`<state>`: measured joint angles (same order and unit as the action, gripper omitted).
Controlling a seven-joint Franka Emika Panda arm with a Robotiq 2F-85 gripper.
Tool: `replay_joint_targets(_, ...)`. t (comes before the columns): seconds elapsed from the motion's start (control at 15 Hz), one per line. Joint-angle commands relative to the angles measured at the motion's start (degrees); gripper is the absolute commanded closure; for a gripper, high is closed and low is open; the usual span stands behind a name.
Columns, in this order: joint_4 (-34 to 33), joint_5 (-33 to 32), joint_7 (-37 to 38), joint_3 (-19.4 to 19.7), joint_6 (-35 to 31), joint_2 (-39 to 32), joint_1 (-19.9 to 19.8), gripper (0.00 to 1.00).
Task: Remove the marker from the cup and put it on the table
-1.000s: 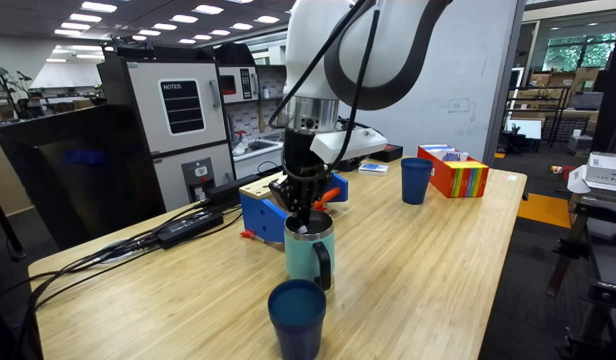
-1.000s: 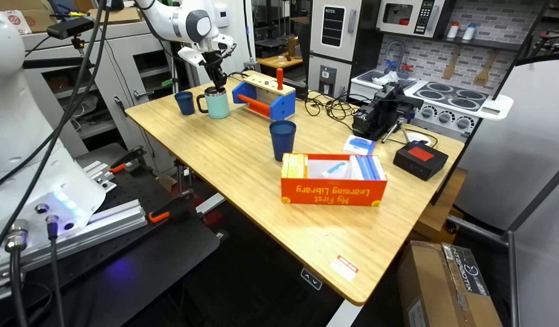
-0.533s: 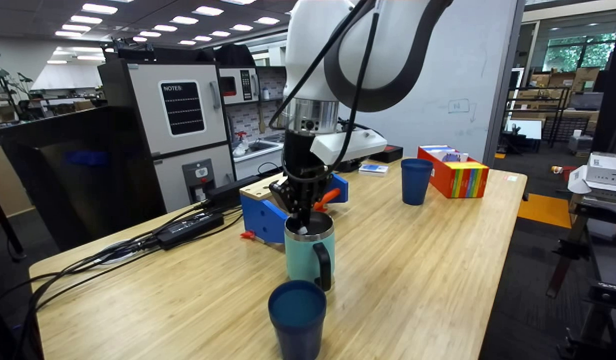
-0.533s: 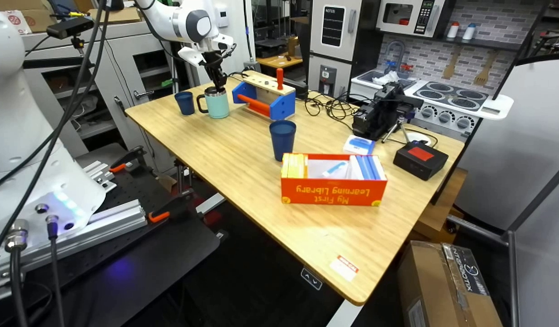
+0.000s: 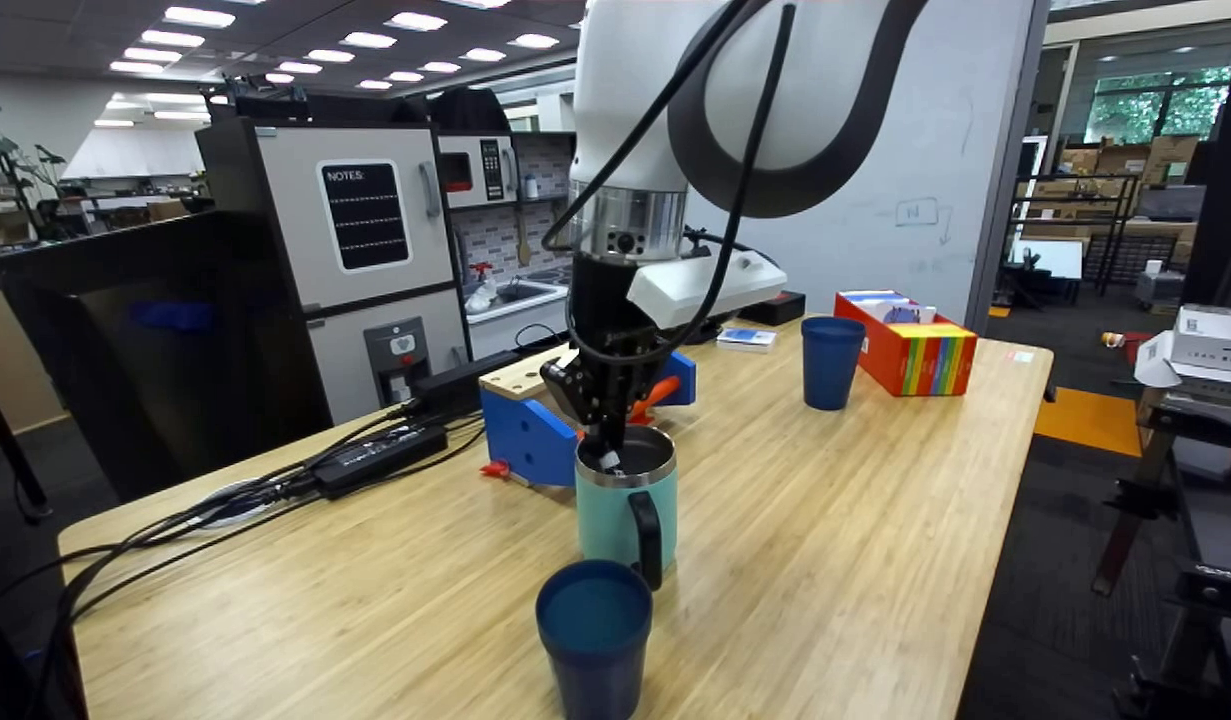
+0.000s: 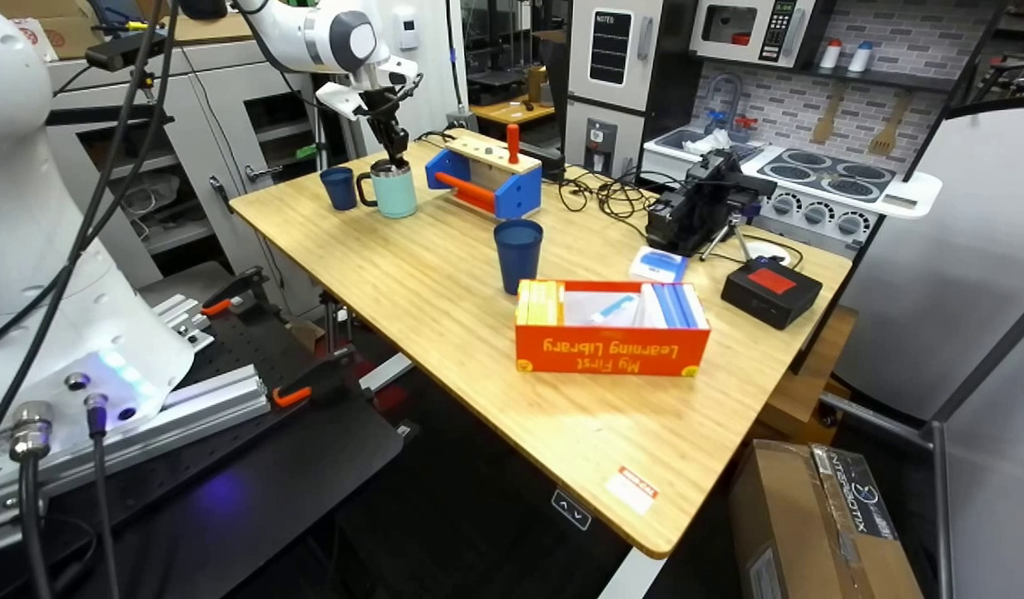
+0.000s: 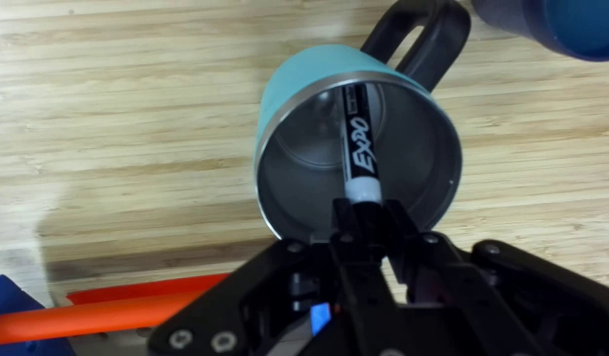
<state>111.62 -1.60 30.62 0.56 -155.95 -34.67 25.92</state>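
Note:
The teal cup [image 5: 615, 515] stands on the light-wood table [image 5: 795, 560], its black handle turned toward a dark blue cup. In the wrist view I look down into the teal cup [image 7: 316, 62]. A black EXPO marker [image 7: 361, 138] with a white band leans inside it, most of its length below the silvery rim. My gripper [image 7: 367, 210] is shut on the marker's dark end, at the cup's opening. In an exterior view the gripper [image 5: 607, 445] dips just inside the rim, a pale bit of marker at its tips.
Close beside the handle stands a dark blue cup [image 5: 593, 640]. Behind the teal cup is a blue and wooden toolbox [image 6: 487, 179] with orange rods. Farther along are another blue cup [image 6: 518, 254] and a red book box [image 6: 611, 349]. Black cables [image 5: 375, 460] run along one edge.
Over the last half second the gripper and the teal cup have shifted slightly together, toward the cup's handle side in an exterior view. The grip stays shut throughout.

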Motion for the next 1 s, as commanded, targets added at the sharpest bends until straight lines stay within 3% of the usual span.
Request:
replay_joint_targets(0.0,4.3,-2.9,4.6,3.7,-2.4,3.3,3.5,0.95)
replay_joint_targets(0.33,8.8,-7.9,12.8,8.7,-6.6,7.4,6.9,0.95)
replay_joint_targets(0.6,14.6,-16.1,23.5,16.1,-9.9,14.6,13.0,0.95)
replay_joint_targets(0.8,19.9,-24.6,34.2,22.6,-7.3,21.9,18.9,0.95)
replay_joint_targets(0.93,24.6,-27.3,38.8,23.8,-4.1,27.1,19.9,0.95)
